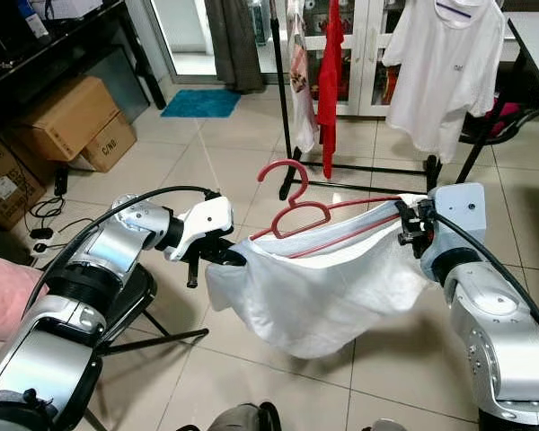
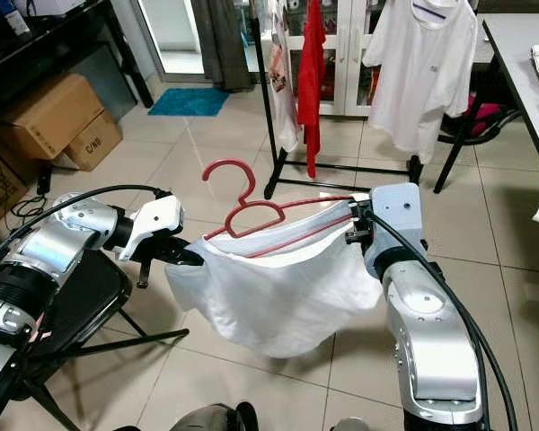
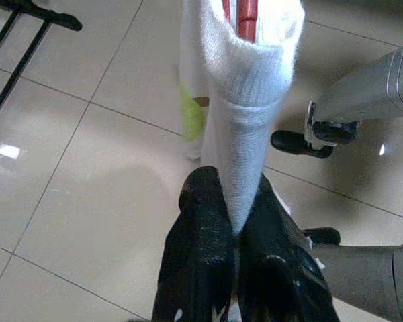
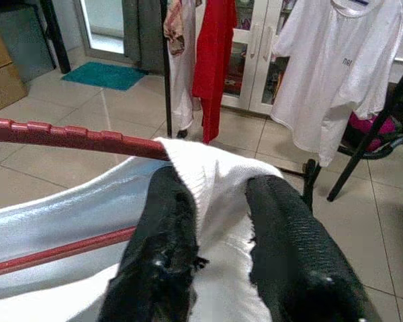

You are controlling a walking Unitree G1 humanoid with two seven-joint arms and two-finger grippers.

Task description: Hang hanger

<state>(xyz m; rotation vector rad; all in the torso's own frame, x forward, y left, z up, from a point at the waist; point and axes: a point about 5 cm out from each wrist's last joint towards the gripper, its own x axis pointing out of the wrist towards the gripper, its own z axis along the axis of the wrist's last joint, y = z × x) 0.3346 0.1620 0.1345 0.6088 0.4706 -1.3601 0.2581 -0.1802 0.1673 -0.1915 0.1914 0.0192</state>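
Observation:
A red plastic hanger [image 4: 74, 136] sits inside the neck of a white garment [image 1: 314, 287], which is stretched between my two arms at chest height above the tiled floor. Its hook [image 1: 284, 162] sticks up out of the cloth. My left gripper [image 1: 225, 254] is shut on the garment's left edge, with the cloth pinched between its fingers [image 3: 201, 221]. My right gripper [image 1: 404, 224] holds the right edge, where white cloth wraps over the hanger's end [image 4: 218, 191]. Behind stands a black clothes rack [image 1: 281, 90] carrying a red garment [image 1: 331, 72] and a white T-shirt [image 1: 445, 63].
The rack's base bars [image 1: 368, 168] lie on the floor just beyond the garment. Cardboard boxes [image 1: 72, 121] stand at the left wall. A black folding frame [image 1: 153, 337] is under my left arm. A table edge [image 2: 512, 72] runs along the right.

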